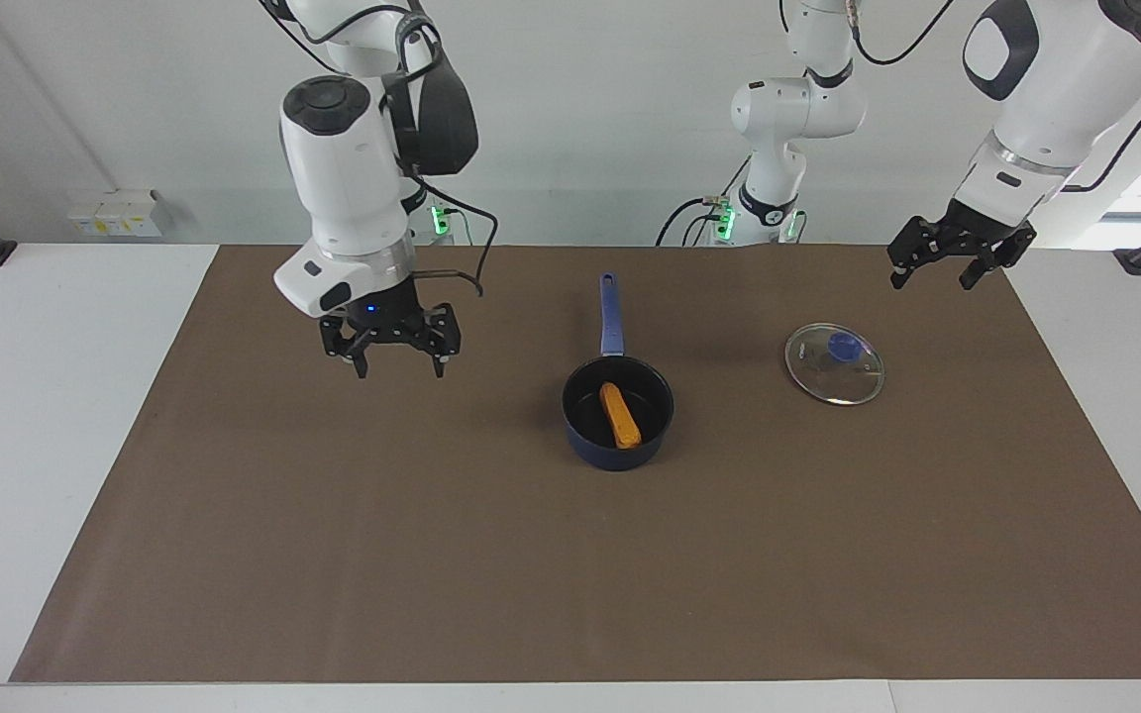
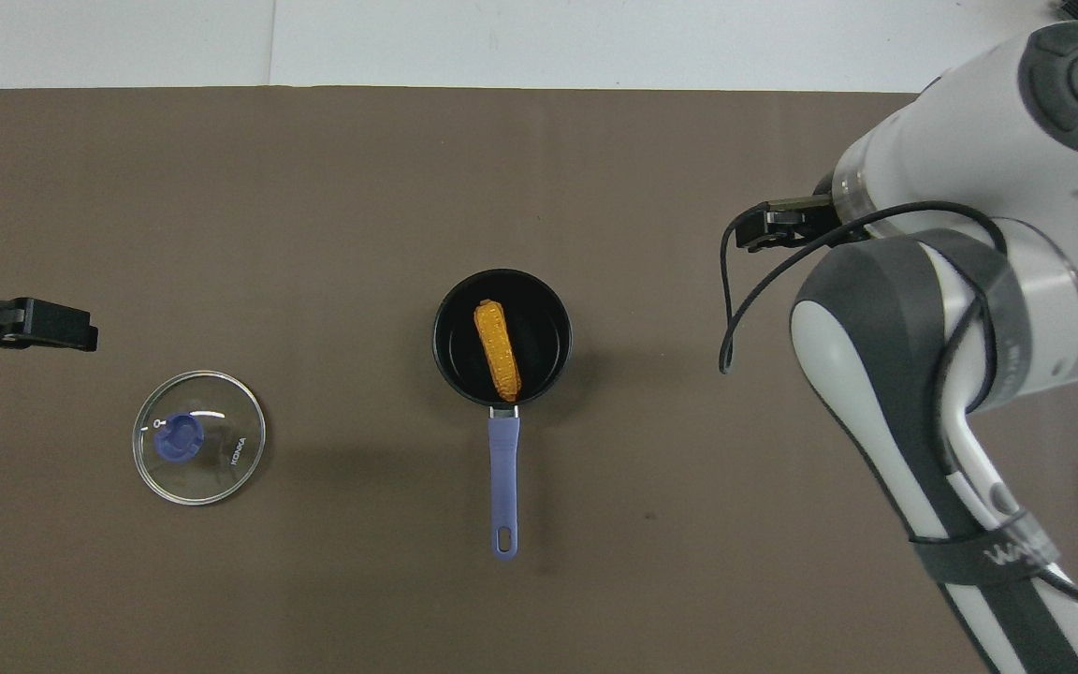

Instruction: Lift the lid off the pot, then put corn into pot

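The right arm (image 1: 353,168) is standing tall and bending down at the wrist, holding its right gripper (image 1: 392,371) in the air over the brown mat (image 1: 570,555), toward the right arm's end of the table from the pot (image 1: 617,428). Its fingers are spread apart and gripping nothing. The left arm (image 1: 1056,79) is reaching down from above, and its left gripper (image 1: 932,277) is hanging over the mat's edge, toward the left arm's end from the pot; its fingers are likewise spread and empty.

The pot is sitting near the middle of the mat with its long blue handle (image 1: 610,315) pointing toward the robots. The corn (image 1: 620,415) is lying inside the pot on its black bottom. The lid (image 1: 834,363) is lying flat on the mat beside the pot, toward the left arm's end, well apart from it, knob up.

The lid's glass is carrying a small printed word (image 2: 239,451) that looks like "KONKA". A strap (image 2: 1016,557) on the right arm is showing white letters, only partly readable.
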You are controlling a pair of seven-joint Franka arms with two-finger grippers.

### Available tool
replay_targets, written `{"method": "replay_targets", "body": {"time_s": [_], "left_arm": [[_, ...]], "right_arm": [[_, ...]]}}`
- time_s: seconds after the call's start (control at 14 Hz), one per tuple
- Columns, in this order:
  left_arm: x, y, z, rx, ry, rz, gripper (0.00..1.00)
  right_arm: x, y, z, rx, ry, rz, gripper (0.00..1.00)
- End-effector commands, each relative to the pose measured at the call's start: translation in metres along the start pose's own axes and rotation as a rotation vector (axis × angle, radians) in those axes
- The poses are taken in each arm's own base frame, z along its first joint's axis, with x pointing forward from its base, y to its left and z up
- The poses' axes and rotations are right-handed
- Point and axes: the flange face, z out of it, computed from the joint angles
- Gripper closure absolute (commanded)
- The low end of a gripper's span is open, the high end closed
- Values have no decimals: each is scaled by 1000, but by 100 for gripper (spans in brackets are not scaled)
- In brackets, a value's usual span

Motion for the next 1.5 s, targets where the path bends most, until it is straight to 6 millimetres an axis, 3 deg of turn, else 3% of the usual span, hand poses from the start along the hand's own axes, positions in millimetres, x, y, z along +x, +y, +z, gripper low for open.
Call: {"method": "replay_targets", "body": {"time_s": [0.0,0.21,0.36,0.57,0.79,1.07,1.29,1.43], "left_arm": [[0,1,-17,20,-73,29,0],[-1,0,-26,19,-73,59,0],[0,0,-38,20,-58,61,0],[-1,2,-36,15,-58,116,0],[-1,2,-37,15,-60,121,0],[-1,0,-37,13,-60,116,0],[-1,0,-36,13,-60,116,0],[-1,1,-36,13,-60,118,0]], "right_arm": [[-15,49,-11,3,-58,-33,0],[-18,105,-21,15,-59,-1,0],[-23,131,-36,24,-36,31,0],[-34,162,-55,73,-29,32,0],[-46,167,-84,78,15,42,0],[-59,154,-111,78,37,29,0],[-73,154,-145,91,16,22,0],[-87,152,-143,98,-20,24,0]]}}
